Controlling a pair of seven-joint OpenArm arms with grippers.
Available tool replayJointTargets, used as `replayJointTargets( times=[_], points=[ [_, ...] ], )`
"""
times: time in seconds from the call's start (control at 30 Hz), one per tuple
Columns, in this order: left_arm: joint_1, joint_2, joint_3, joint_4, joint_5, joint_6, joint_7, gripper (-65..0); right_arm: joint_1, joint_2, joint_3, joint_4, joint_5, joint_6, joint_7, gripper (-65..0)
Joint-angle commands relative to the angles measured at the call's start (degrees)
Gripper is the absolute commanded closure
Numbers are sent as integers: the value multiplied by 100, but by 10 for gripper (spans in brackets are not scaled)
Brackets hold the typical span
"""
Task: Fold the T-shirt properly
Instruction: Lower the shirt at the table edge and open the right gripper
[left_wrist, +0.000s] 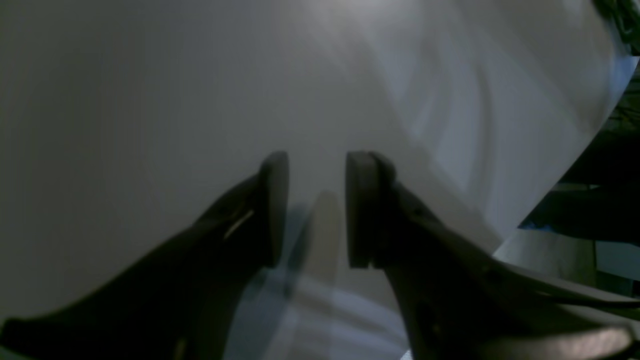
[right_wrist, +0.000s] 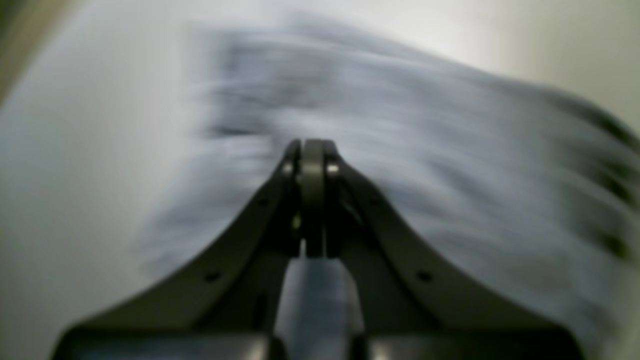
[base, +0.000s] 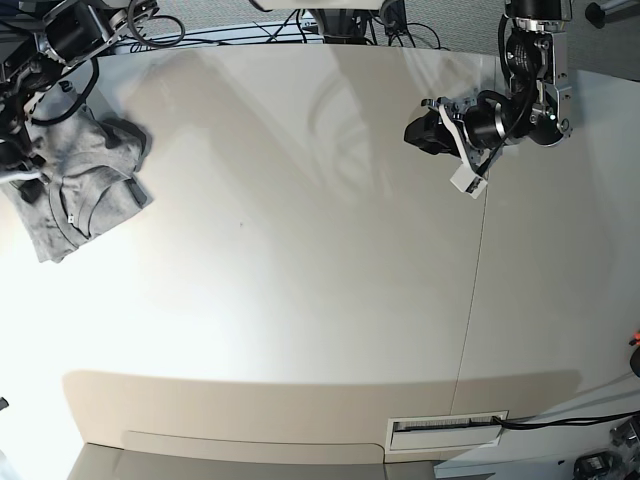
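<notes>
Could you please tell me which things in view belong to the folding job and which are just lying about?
Job:
T-shirt, crumpled at the table's edge
right gripper, shut
left gripper, open, empty

Lying about:
cables
white table

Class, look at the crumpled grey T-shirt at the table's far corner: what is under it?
The T-shirt lies bunched on the white table, which shows all around it. Anything beneath the folds is covered and cannot be seen.

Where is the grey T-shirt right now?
In the base view, the T-shirt lies crumpled at the table's far left edge, under the right arm.
</notes>
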Motion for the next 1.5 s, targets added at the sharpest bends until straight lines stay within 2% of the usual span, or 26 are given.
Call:
replayJointTargets(
  times=[0.0, 0.1, 0.23, 0.33, 0.43, 0.57, 0.67, 0.8, 1.03, 1.3, 1.47],
  points=[
    [-61, -63, -13, 68, -109, -22, -46, -207, 61, 238, 15, 103, 409, -18, -186, 0],
    [-59, -127, -13, 68, -107, -17, -46, -207, 61, 542, -9, 127, 1185, -18, -1261, 0],
    [-59, -127, -13, 68, -109, -17, -46, -207, 26, 1073, -50, 127, 1445, -18, -2050, 0],
    [-61, -122, -13, 68, -111, -17, -48, -207, -151, 1539, -555, 127, 1569, -18, -2172, 0],
    [-61, -122, -13, 68, -111, -17, -48, -207, -341, 1969, -1523, 127, 1523, -18, -2172, 0],
    [-57, -122, -13, 68, -109, -17, -46, -207, -382, 2286, -2872, 127, 846, -18, -2046, 0],
    [-52, -125, -13, 68, -109, -17, -44, -207, -382, 2306, -3574, 127, -101, -18, -1469, 0],
    [-22, -125, -13, 68, -107, 52, -46, -207, -385, 2306, -4188, 118, -1010, -18, -1178, 0],
    [4, -125, -13, 68, -109, 90, -48, -207, -343, 2304, -4358, -798, -1794, -18, -330, 0],
    [2, -125, -13, 68, -111, 90, -48, -207, 44, 2159, -4323, -2627, -1910, -66, 365, 0],
    [4, -122, -13, 68, -109, 90, -48, -207, 109, 1690, -3818, -2710, -2461, -1453, 706, 0]
  ],
)
